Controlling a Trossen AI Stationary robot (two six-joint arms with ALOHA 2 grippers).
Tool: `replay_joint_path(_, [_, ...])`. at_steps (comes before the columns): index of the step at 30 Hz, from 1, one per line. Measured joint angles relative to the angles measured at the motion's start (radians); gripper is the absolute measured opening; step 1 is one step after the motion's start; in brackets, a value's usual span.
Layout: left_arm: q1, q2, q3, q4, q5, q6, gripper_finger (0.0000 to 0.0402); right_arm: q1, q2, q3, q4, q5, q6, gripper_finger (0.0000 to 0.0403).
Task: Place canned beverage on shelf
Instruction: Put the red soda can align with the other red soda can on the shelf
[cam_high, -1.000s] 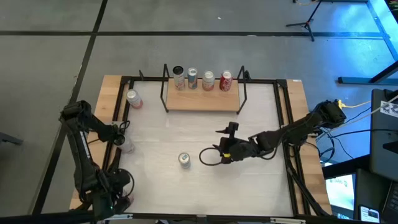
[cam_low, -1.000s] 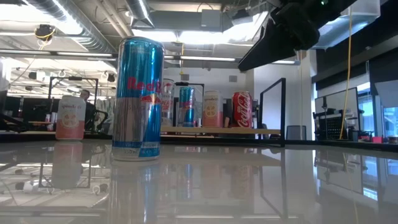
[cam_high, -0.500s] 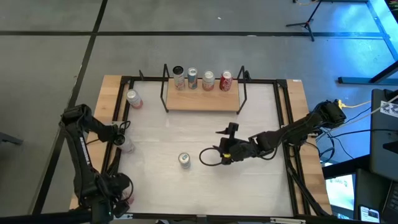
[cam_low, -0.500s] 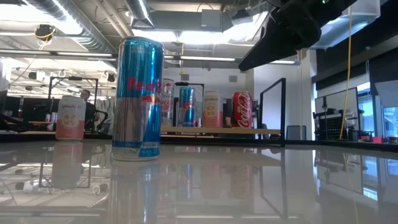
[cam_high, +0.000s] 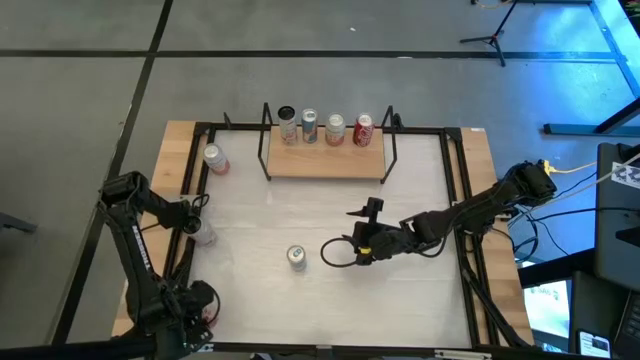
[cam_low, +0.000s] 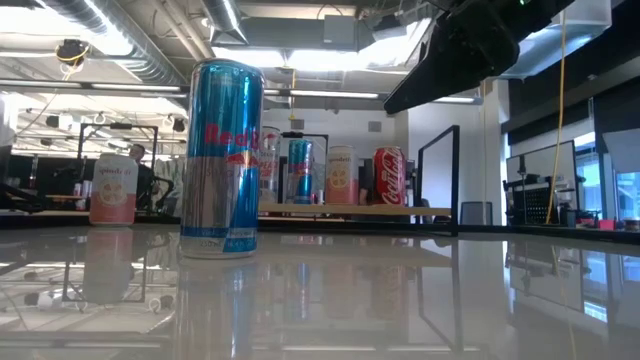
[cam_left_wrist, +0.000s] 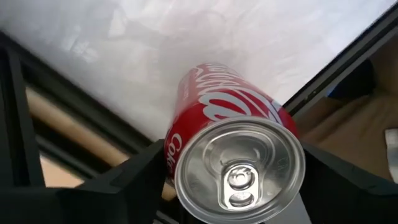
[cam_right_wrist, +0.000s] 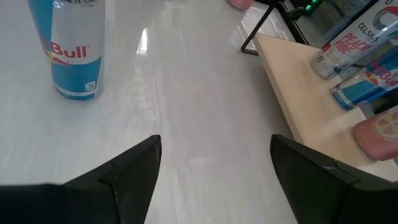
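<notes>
White-topped counter (cam_high: 300, 220) with wooden edges, framed by black rails, on a grey floor; open workshop behind.

Left end effector (cam_left_wrist: 233, 186): at the counter's left edge, fingers (cam_left_wrist: 124, 183) set against both sides of a red Coca-Cola can (cam_left_wrist: 230, 118). Lid toward the wrist, long axis running along the fingers; judged upright on the counter.

Right end effector (cam_right_wrist: 214, 168): spread wide, empty, low over mid-counter, beside a standing Red Bull can (cam_high: 297, 257).

Shelf (cam_high: 325, 165): at the far edge, centred, light-wood board between black rod uprights, with a row of four cans (cam_high: 322, 128) along its back.

From the left end effector: shelf lies ahead and to the right, well apart. Left arm carries the load; keep the can's axis vertical in transit. Free space visible only on the board's near strip.
</notes>
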Motion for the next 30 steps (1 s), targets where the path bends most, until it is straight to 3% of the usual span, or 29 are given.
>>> replay_joint_path(8, [0.127, 0.001, 0.042, -0.010, -0.035, 0.266, 0.0271, 0.000, 0.000, 0.000, -0.001, 0.000, -0.002, 0.0301])
replay_joint_path(17, [0.354, 0.001, 0.163, -0.024, -0.077, 0.723, 0.0271, 0.017, 0.000, 0.000, -0.041, -0.060, 0.030, 0.0301])
replay_joint_path(24, [0.498, 0.031, 0.165, 0.007, -0.007, 1.038, 0.0271, 0.096, 0.000, 0.000, -0.082, -0.061, 0.067, 0.0301])
replay_joint_path(30, [0.568, 0.138, 0.207, 0.000, 0.071, 1.291, 0.0271, 0.137, 0.000, 0.000, -0.088, -0.061, 0.128, 0.0301])
